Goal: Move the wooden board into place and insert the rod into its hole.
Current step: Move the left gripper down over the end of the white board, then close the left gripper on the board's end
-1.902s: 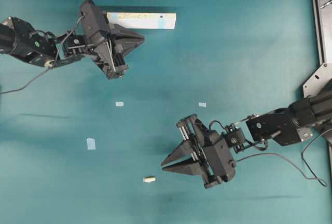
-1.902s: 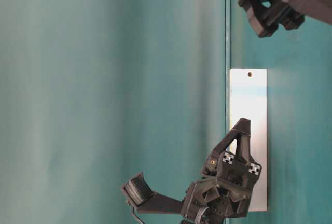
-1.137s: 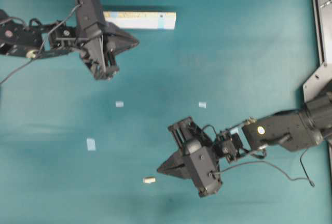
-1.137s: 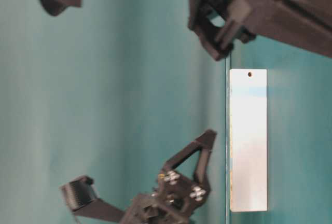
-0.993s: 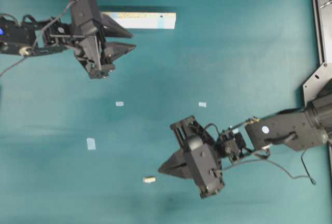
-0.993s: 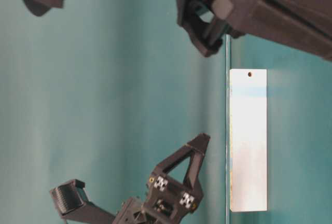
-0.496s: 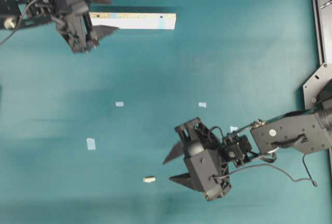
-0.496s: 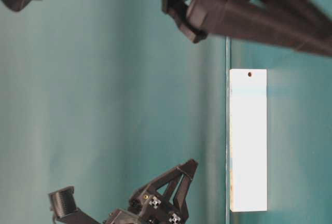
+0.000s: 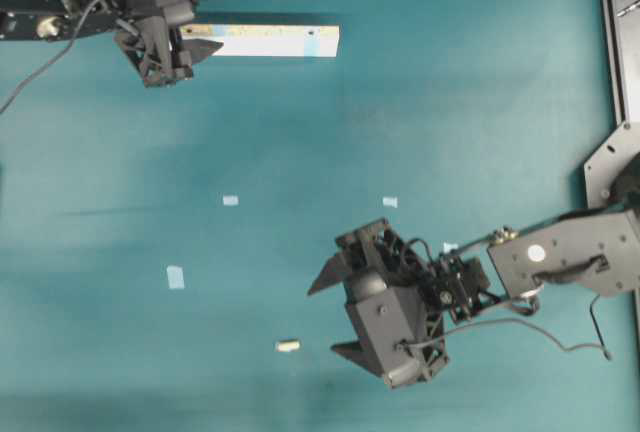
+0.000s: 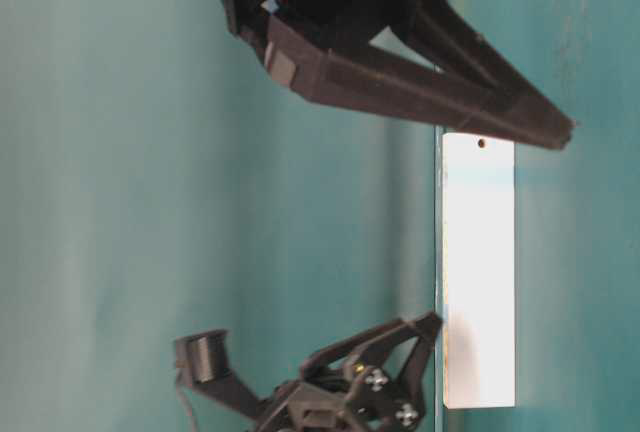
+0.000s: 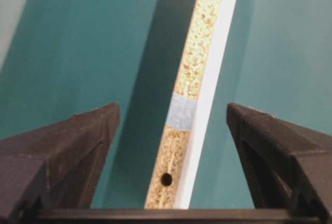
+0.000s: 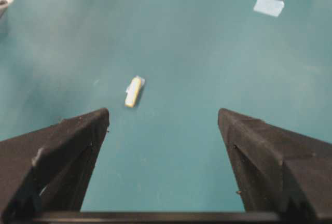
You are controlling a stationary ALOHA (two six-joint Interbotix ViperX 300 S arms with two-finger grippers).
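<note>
Teal cloth covers the table [image 9: 480,102] in the overhead view. The wooden board [image 9: 270,40] lies along the top edge, long axis left to right, its light blue patch at the right end. The left gripper [image 9: 195,24] straddles the board's left end with jaws spread wide; a second ago it sat lower and further right, barely parted. The right gripper [image 9: 335,314] is also wide apart, where it had been pinched shut. The rod [image 9: 288,346] lies just left of it, untouched, long axis roughly left to right. Four tape squares [image 9: 231,200] dot the cloth.

At table level the board [image 10: 480,272] runs top to bottom, the hole [image 10: 481,142] at its upper end.

From the left wrist, the board's [image 11: 199,79] chipboard edge runs away between the fingers [image 11: 62,146].

From the right wrist, the rod [image 12: 134,91] lies ahead of the parted fingers [image 12: 57,146]. No writing is legible anywhere.
</note>
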